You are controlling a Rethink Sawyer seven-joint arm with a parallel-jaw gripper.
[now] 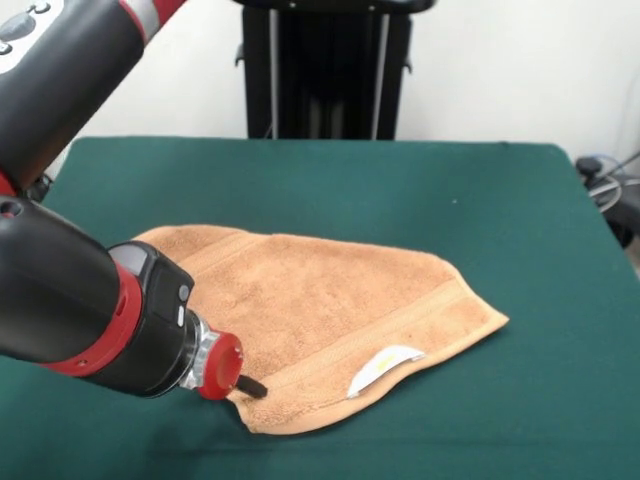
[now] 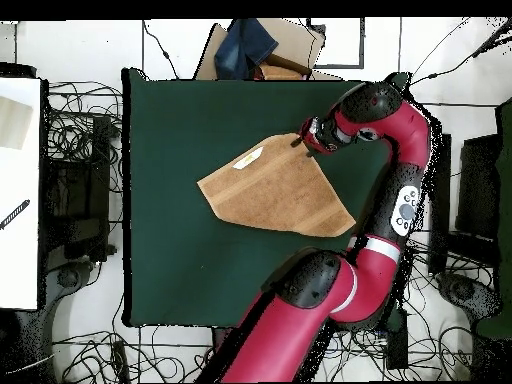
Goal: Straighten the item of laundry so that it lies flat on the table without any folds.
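Hand (image 1: pixel 250 386): lower left of frame, at the towel (image 1: pixel 330 320) corner, probably to drag it flat; finger state unclear.
Towel: folded over, label (image 1: pixel 383 368) up, on green surface (image 1: pixel 300 180).

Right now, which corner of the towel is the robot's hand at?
The hand is at the towel corner beside the white label, not the three bare corners.

A dark green, felt-topped bench (image 1: pixel 480 200) carries a single orange-tan terry towel (image 1: pixel 330 310), which lies near the middle of the surface, well apart from every edge. The towel rests mostly spread, its outline irregular rather than square, with woven band stripes near its ends and a white label (image 1: pixel 383 366) with a yellow mark at one edge.
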